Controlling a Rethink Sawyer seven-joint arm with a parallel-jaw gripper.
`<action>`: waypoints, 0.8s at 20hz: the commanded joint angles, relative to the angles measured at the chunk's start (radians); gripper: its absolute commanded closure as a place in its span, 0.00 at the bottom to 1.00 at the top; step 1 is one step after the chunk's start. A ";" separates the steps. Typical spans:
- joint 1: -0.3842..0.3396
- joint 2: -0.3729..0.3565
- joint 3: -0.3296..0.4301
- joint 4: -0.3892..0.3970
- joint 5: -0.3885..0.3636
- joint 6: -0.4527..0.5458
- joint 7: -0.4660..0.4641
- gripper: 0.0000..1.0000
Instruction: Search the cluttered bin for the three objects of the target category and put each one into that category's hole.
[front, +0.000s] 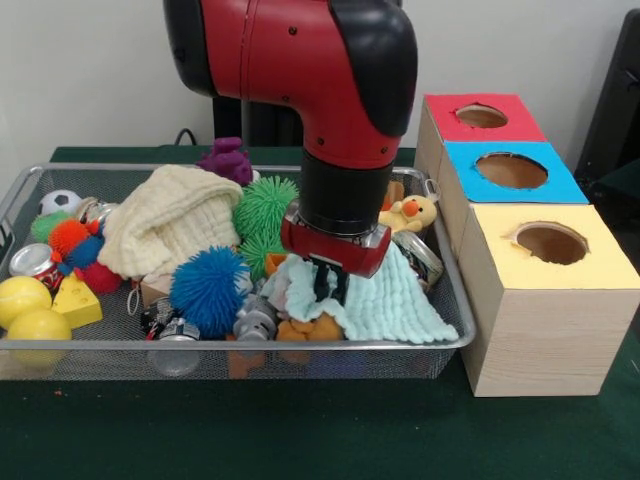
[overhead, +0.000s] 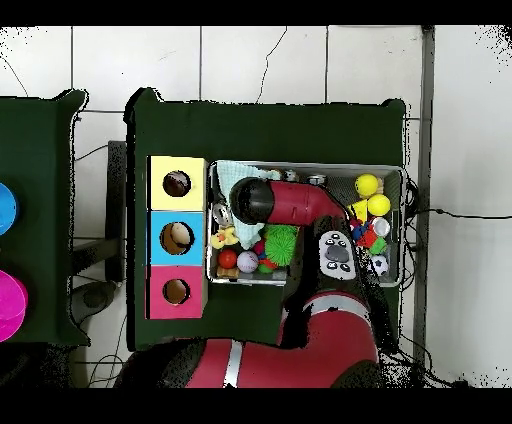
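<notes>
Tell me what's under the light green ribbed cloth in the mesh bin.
An orange-brown toy pokes out beneath the light green ribbed cloth's front edge, below the pincer. Anything further under the cloth is covered.

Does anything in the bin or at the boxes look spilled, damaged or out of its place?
Nothing has spilled: all the clutter lies inside the wire bin. The yellow and red boxes' holes look rough, with torn edges, while the blue hole is cleaner. The light green cloth lies crumpled under the gripper.
</notes>
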 joint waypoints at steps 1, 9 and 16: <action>0.066 -0.015 -0.071 0.004 -0.084 0.022 0.071 1.00; 0.191 -0.173 -0.307 -0.048 -0.170 0.166 0.040 1.00; 0.159 -0.219 -0.319 -0.089 -0.205 0.247 -0.065 1.00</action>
